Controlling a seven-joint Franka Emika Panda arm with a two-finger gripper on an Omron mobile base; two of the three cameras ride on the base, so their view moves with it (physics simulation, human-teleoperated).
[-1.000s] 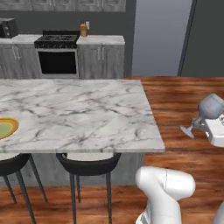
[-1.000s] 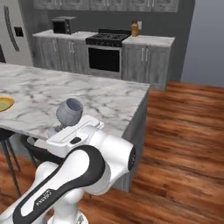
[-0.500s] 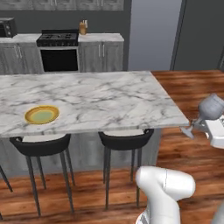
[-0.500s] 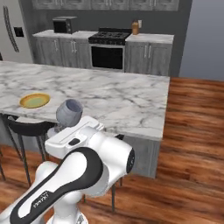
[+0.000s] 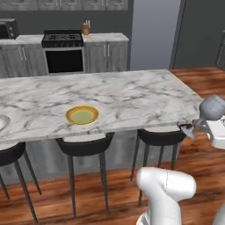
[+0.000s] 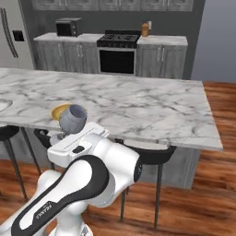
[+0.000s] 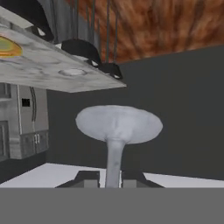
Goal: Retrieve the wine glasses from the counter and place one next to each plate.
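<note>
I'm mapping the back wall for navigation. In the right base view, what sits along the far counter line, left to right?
Refrigerator → microwave → stove → utensil holder.

I have one wine glass (image 5: 212,107) clamped by its stem, tipped on its side so the rounded grey-blue bowl points up and away from my hand; in the hand view its stem (image 7: 114,159) runs between my fingertips. The yellow plate (image 5: 82,114) with its greenish centre lies flat on the long marble island, near the front edge. At the far left edge sits what may be the white plate (image 5: 2,122), mostly cut off.
</note>
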